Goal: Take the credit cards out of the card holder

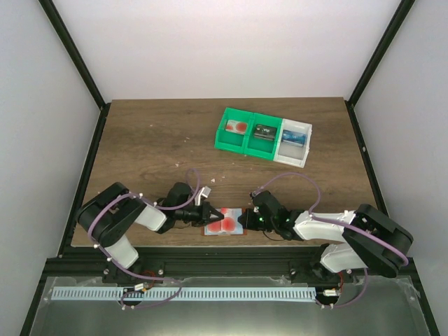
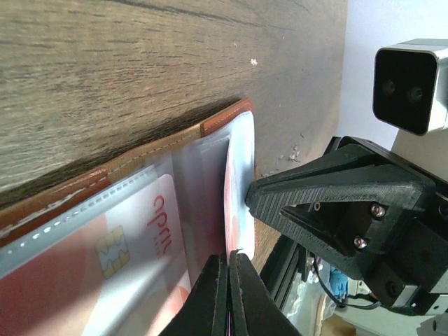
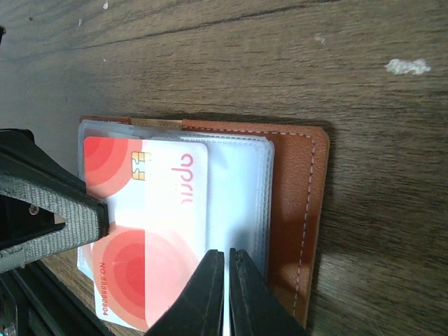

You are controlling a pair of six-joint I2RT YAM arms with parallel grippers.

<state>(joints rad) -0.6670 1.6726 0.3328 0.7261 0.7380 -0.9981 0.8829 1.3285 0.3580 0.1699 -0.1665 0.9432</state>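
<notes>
Closest to the lens, your left gripper (image 2: 227,301) is clenched tight at the open side of the card holder (image 3: 297,189); a thin pale edge runs straight into the seam between its fingers, but you cannot tell whether that is a card or only a clear sleeve.

The holder lies open and flat at the table's (image 1: 154,140) 6 o'clock edge, between the two arms; a white card (image 3: 150,231) with red round marks and a chip sits inside a clear pocket, so it is not yet out.

At the holder's 3 o'clock side your right gripper (image 3: 225,297) is also pinched shut, its tips over the sleeve's near edge; it looks to be pinning the holder, though what lies between the fingers is hidden.

Up at 1 o'clock from the holder, the green bin (image 1: 248,134) holds a red-and-white card (image 1: 235,128) in its left compartment and a dark card (image 1: 264,131) in its right; the white bin (image 1: 308,143) beside it holds a blue card (image 1: 295,136).

By my reckoning the job is partly done; at least the white card remains to be drawn, and other pockets cannot be checked.
</notes>
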